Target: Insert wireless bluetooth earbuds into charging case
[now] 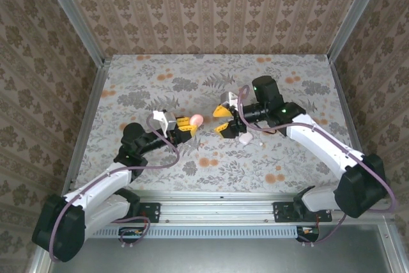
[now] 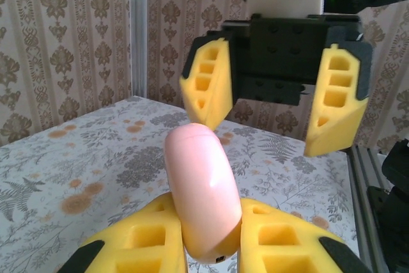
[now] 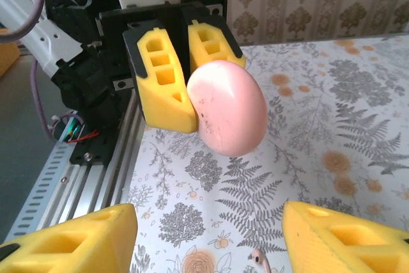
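Observation:
My left gripper (image 1: 188,123) is shut on a glossy pink pebble-shaped charging case (image 2: 203,190), held on edge above the table with a small dark port at its lower end. The same case (image 3: 227,107) shows in the right wrist view, sticking out of the left gripper's yellow fingers (image 3: 163,87). My right gripper (image 1: 223,119) faces it from a short way off, open with nothing between its fingers (image 2: 208,81). One pale pink earbud (image 3: 257,259) lies on the table below the right gripper. A small whitish piece (image 1: 246,137) lies under the right arm.
The table (image 1: 160,75) has a floral cloth and is walled by patterned panels on three sides. An aluminium rail (image 1: 217,212) runs along the near edge by the arm bases. Open cloth stretches behind both grippers.

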You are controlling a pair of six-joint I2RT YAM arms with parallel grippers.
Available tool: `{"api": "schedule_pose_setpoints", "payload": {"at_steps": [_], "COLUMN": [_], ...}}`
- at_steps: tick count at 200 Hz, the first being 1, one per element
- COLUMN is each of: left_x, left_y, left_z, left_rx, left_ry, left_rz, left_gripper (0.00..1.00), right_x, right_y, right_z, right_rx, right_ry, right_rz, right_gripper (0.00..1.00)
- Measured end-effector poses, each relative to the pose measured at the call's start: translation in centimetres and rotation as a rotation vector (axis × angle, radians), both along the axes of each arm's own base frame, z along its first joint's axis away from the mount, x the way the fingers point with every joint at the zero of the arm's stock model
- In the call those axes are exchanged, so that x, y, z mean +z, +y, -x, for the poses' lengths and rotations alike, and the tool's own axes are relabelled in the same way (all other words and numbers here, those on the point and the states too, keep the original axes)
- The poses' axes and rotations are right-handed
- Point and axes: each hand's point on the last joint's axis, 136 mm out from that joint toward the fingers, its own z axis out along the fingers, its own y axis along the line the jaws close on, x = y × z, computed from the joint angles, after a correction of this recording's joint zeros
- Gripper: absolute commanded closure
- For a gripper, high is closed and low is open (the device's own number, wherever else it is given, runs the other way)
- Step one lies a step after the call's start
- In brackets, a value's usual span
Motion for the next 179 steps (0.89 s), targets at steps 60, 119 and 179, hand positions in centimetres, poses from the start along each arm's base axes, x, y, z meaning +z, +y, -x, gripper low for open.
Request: {"api": "schedule_pose_setpoints", "payload": {"at_steps": [60,119,179], "left_x": [0.3,0.9,0.7], "left_y": [-0.2,-0.4,-0.7], "left_z": [0.2,0.2,0.2], "left_rx": [-0.024,-0.038,-0.058], "left_ry": [-0.004,-0.016,-0.011], "left_rz": [0.0,0.004,0.012], "left_gripper": [0.82,0.82,0.82], "right_x": [-1.0,-1.1,-0.8], "right_y": [2.5,3.2,3.6], "right_z": [-0.2,0.0,-0.2], "right_rx": [0.133,0.195,0.225], "right_ry": [0.025,0.025,0.008], "right_rz": [0.04,0.035,0.02], "right_gripper": [0.44,0.5,0.55]}}
